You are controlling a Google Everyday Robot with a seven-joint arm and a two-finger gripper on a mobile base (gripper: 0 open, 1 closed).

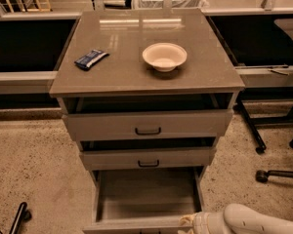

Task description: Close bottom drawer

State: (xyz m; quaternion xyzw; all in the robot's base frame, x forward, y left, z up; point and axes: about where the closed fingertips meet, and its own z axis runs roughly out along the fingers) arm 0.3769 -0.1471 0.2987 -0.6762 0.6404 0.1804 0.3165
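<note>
Cabinet with 3 drawers, all open to different degrees. The top drawer and middle drawer each stand out a little, with a dark gap above each front. The bottom drawer is pulled far out, its bare inside floor exposed and its front panel at the lower edge of the view.

The gripper is at the right end of the bottom drawer's front, at or just beside the panel's top edge. Contact not certain, and the gripper is partly open; whether it is closing cannot be told. The white arm enters from the lower right corner.

On the cabinet top are 2 items, well apart: a pale bowl, upright, right of centre, and a blue packet lying flat to the left. Speckled floor; a chair caster to the right.
</note>
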